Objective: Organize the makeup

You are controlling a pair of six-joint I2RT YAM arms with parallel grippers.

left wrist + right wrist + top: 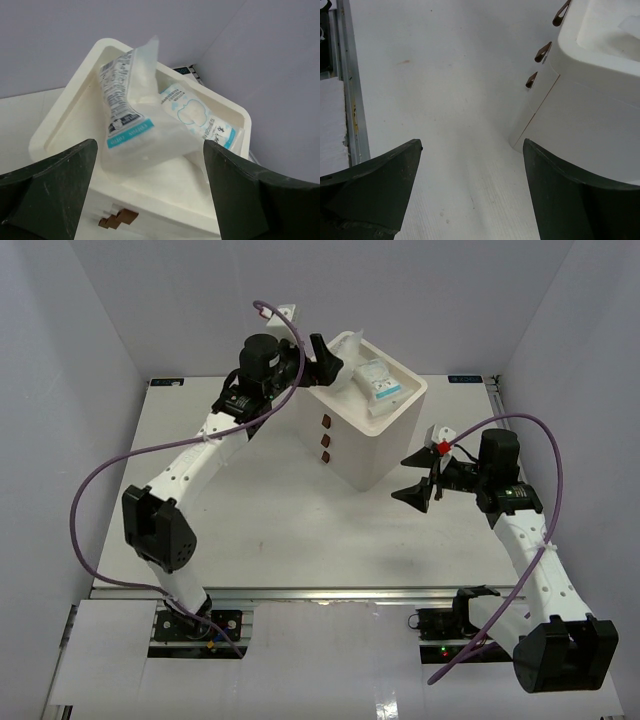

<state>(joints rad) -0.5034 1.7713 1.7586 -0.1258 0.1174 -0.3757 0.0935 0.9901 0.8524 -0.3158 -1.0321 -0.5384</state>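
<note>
Toward the near right corner of the bench: the right gripper, hanging above the bare white surface. Fingers spread wide; nothing between them. Points toward the middle of the bench. From the right wrist camera, same gripper aimed at open bench, with the cream drawer box just beyond on the right side of the view. No contact with the box.

Farther back, right of the middle and nearer the far edge: the drawer box, turned corner-on to the near edge. Three dark red knobs in a column on its left-facing front; seen edge-on in the right wrist view.

On top of the box, a shallow recessed tray holding the makeup in view. Lying flat at the tray's right side, a blue-printed sachet. Propped over it and tilted up on end, a clear sachet with black print and a teal band, its upper edge rising above the rim.

Farthest back, at the box's far left corner: the left gripper, poised over the tray. Fingers wide apart, one either side of the clear sachet, touching neither sachet as far as can be told. Clamps nothing.
</note>
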